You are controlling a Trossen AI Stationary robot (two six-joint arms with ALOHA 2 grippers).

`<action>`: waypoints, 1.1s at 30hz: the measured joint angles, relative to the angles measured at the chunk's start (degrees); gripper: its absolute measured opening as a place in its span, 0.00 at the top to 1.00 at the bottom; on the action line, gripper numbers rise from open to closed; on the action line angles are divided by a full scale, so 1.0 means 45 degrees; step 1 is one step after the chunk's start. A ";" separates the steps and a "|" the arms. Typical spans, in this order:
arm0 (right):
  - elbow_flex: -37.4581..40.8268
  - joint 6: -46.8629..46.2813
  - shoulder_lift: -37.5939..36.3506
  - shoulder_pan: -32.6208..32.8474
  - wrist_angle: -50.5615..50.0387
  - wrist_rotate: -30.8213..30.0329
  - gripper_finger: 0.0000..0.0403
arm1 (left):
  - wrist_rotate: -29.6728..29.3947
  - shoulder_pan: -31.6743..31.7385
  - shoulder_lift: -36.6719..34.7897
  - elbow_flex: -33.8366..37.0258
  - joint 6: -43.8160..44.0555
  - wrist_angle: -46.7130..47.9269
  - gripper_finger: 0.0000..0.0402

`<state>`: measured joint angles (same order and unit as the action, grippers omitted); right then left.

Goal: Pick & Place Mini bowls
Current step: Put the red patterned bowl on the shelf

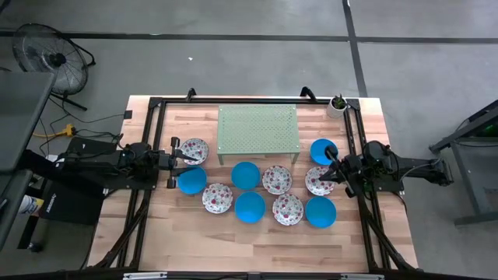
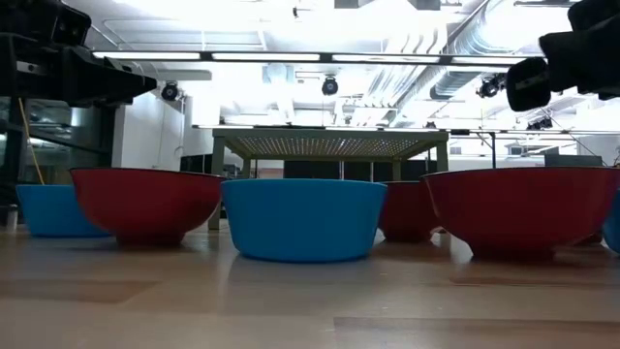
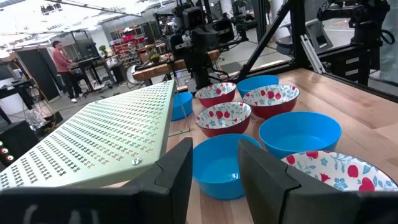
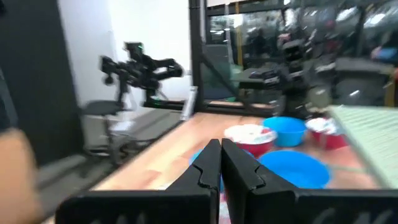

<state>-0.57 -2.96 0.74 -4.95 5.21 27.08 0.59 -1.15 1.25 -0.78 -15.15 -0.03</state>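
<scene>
Several mini bowls stand upright on their bases on the wooden table [image 1: 257,241]. Some are plain blue [image 1: 246,175], others white with red flowers [image 1: 276,180]. My left gripper [image 1: 194,159] hangs level at the table's left, above a floral bowl [image 1: 194,148] and a blue one [image 1: 191,181]. Its fingers are open [image 3: 214,174] with nothing between them. My right gripper [image 1: 327,165] hangs level at the table's right, over the floral bowl [image 1: 318,180] there, and is shut [image 4: 221,163] on nothing.
A pale green perforated stand [image 1: 258,129] is at the far middle, right behind the bowls. A small potted plant [image 1: 338,103] sits at the far right corner. Black frame rails [image 1: 152,132] run along the table's sides. A person [image 3: 62,62] stands far off in the room.
</scene>
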 joint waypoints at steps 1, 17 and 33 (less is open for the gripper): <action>-0.0002 0.0474 -0.0002 0.0000 0.0000 -0.0197 1.00 | -0.0002 0.0000 -0.0002 0.0000 -0.0002 0.0000 0.69; -0.3108 0.0659 0.1683 0.0000 -0.2790 -0.1646 1.00 | 0.0002 0.0004 0.0002 0.0000 0.0003 -0.0001 0.69; -0.8002 0.0660 0.7783 -0.0089 -0.5577 -0.2418 1.00 | 0.0002 0.0000 0.0002 0.0000 0.0001 -0.0002 0.69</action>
<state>-36.57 0.01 35.77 -5.35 -19.88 16.20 0.60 -1.15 1.26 -0.78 -15.15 -0.04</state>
